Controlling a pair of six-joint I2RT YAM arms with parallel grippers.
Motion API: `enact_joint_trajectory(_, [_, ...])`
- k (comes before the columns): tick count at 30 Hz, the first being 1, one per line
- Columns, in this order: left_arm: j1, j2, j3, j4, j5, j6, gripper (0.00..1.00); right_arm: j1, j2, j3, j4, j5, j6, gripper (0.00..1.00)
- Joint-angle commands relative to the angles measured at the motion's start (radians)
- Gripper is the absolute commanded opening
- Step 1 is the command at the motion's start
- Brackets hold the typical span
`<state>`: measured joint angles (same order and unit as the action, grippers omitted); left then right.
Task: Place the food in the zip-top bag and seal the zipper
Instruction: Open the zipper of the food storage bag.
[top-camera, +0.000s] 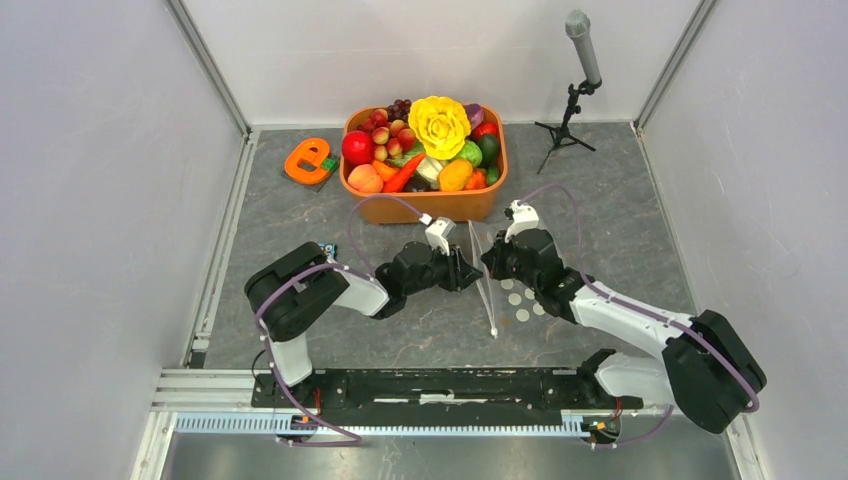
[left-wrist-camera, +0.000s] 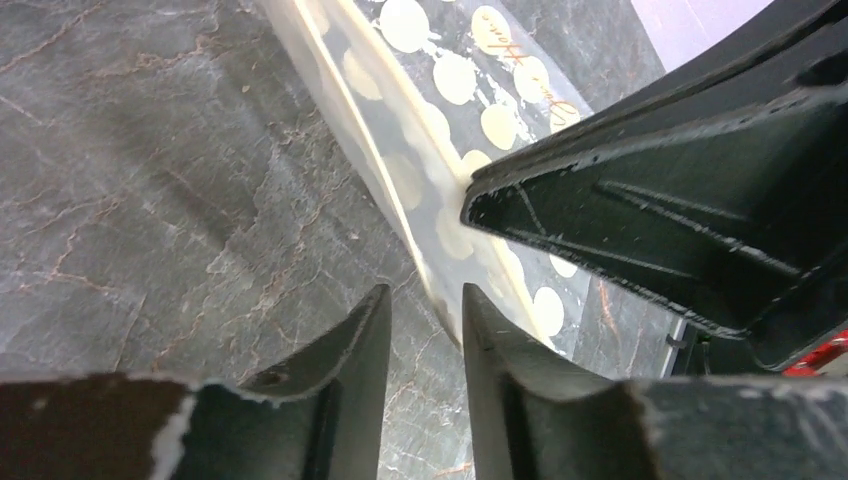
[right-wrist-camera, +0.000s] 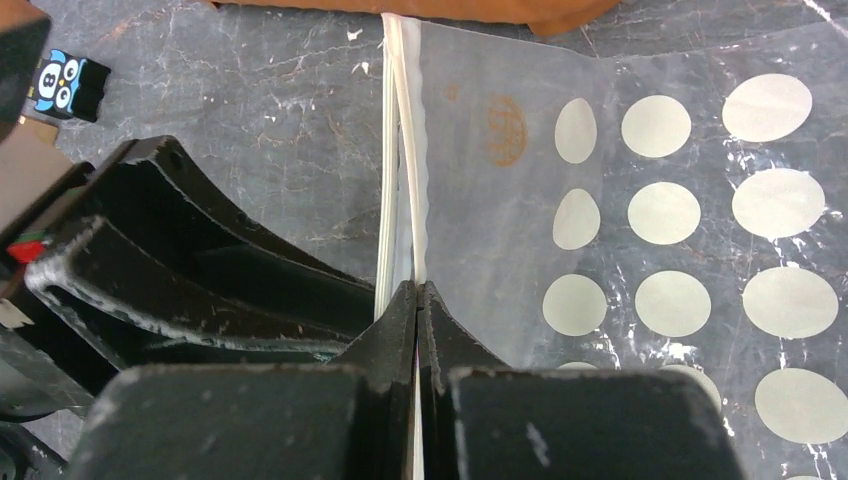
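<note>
on the zipper, right hand pinches tight.

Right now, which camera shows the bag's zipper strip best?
Right wrist view: the zipper runs close and sharp into the shut right tool. Left wrist shows it blurred; the top view, only a thin line.

Robotics lab test cell: white panels are enclosing a grey stone-patterned table, a microphone is standing on a tripod, and a black rail is carrying 2 robot arms, the left arm and the right arm.
</note>
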<state>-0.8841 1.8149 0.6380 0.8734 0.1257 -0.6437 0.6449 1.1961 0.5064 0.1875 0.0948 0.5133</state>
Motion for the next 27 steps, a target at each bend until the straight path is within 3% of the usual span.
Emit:
enact_joint_trajectory(1, [-0.005, 0.004, 0.036, 0.035, 0.015, 0.014, 0.31, -0.004, -0.036, -0.018, 0.026, 0.005, 0.02, 0.0])
enact_joint_trajectory(5, [-0.004, -0.012, 0.027, -0.015, -0.019, 0.03, 0.11, -0.004, -0.059, -0.019, 0.015, 0.015, 0.013, 0.0])
enact_joint_trajectory(8, [-0.004, -0.042, 0.029, -0.078, -0.052, 0.062, 0.02, -0.004, -0.055, -0.004, -0.006, 0.017, -0.016, 0.0])
enact_joint_trajectory(10, [-0.004, -0.067, 0.044, -0.139, -0.066, 0.088, 0.02, -0.004, -0.043, 0.005, -0.019, 0.004, -0.042, 0.02])
enact_joint_trajectory(15, [-0.006, -0.124, 0.086, -0.25, -0.067, 0.134, 0.02, -0.001, -0.036, 0.001, -0.033, -0.014, -0.104, 0.29])
enact_joint_trajectory(20, [-0.006, -0.157, 0.126, -0.351, -0.072, 0.14, 0.02, 0.016, -0.021, 0.032, -0.09, 0.012, -0.157, 0.39])
enact_joint_trajectory(22, [-0.006, -0.167, 0.135, -0.369, -0.073, 0.138, 0.02, 0.042, -0.027, 0.038, -0.096, 0.045, -0.161, 0.48])
enact_joint_trajectory(27, [-0.006, -0.194, 0.148, -0.409, -0.08, 0.134, 0.02, 0.096, -0.016, 0.054, -0.118, 0.159, -0.157, 0.47])
